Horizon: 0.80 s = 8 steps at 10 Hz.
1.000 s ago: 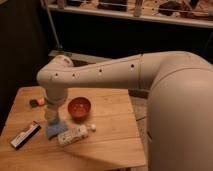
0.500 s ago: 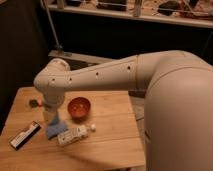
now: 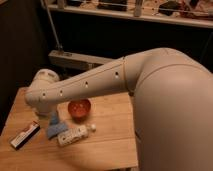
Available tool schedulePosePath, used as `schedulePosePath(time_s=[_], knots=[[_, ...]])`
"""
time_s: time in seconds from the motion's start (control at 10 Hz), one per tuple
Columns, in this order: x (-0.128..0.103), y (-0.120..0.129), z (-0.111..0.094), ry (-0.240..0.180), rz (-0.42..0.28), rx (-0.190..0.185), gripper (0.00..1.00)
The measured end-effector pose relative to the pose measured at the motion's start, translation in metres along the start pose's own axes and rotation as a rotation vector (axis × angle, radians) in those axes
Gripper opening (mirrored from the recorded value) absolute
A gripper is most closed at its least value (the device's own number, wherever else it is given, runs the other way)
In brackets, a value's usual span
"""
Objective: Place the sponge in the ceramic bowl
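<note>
The light blue sponge [image 3: 56,130] lies flat on the wooden table [image 3: 110,145], left of centre. My gripper [image 3: 52,119] hangs from the white wrist down over the sponge's left end, open, its tips well above the sponge. The orange-red ceramic bowl [image 3: 79,108] stands on the table a short way right of and behind the sponge, with nothing showing inside it. My thick white arm reaches in from the right and hides the table's far left part.
A white bottle [image 3: 74,135] lies on its side just right of the sponge, in front of the bowl. A flat black, red and white packet [image 3: 25,135] lies near the table's left front edge. A dark shelf unit stands behind the table.
My wrist has moved down and slightly left, bringing the gripper lower over the sponge. The sponge, bowl and bottle have not moved.
</note>
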Motion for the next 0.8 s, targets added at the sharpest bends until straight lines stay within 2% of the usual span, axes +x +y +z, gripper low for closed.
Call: schedulePosePath(time_s=[0.4,0.8], knots=[[0.008,0.007,0.024,0.044,-0.034,0.007,0.65],[0.008,0.015,0.049,0.065,-0.059,-0.02,0.65]])
